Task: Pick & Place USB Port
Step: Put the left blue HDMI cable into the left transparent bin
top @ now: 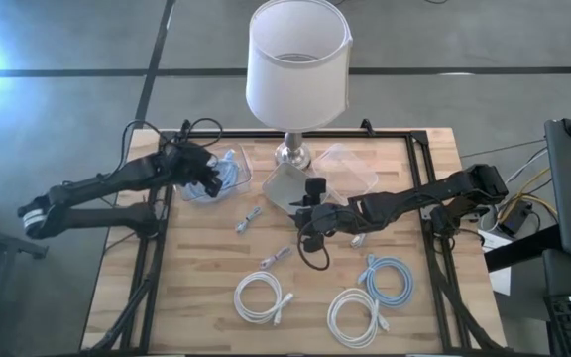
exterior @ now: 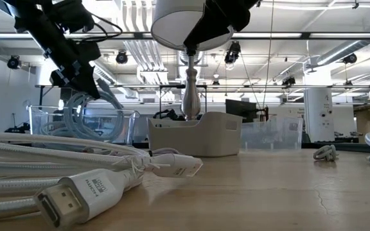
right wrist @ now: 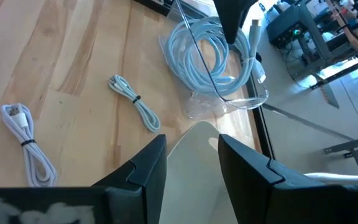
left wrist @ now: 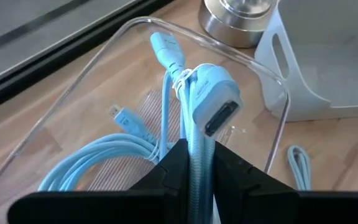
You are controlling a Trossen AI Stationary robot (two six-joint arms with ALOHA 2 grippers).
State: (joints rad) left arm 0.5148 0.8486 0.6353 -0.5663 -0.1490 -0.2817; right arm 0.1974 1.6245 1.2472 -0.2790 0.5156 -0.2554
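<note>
A light-blue coiled cable [left wrist: 104, 158] with a broad flat plug [left wrist: 215, 102] hangs in a clear tray [top: 219, 175] at the table's far left. My left gripper [left wrist: 196, 148] [top: 204, 177] is over that tray, shut on the cable. My right gripper [right wrist: 191, 142] [top: 310, 220] hovers open over the near rim of the white bin [top: 287, 184] at mid-table and holds nothing. Two small tied cables [top: 249, 219] [top: 276, 258] lie on the wood in front of the bin. My left gripper pinches the light-blue cable [left wrist: 197, 163] between its two fingers, just behind the broad plug. The cable runs along the fingers, and the plug sticks out past their tips. The fingers slant down from the table's left. The cable's loops hang down into the tray.
A lamp with a white shade [top: 297, 58] stands on a metal base [top: 292, 152] at the far edge. A second clear tray [top: 350, 167] sits right of the bin. Two white coils [top: 259, 296] [top: 353, 315] and a blue coil [top: 390, 278] lie near the front edge.
</note>
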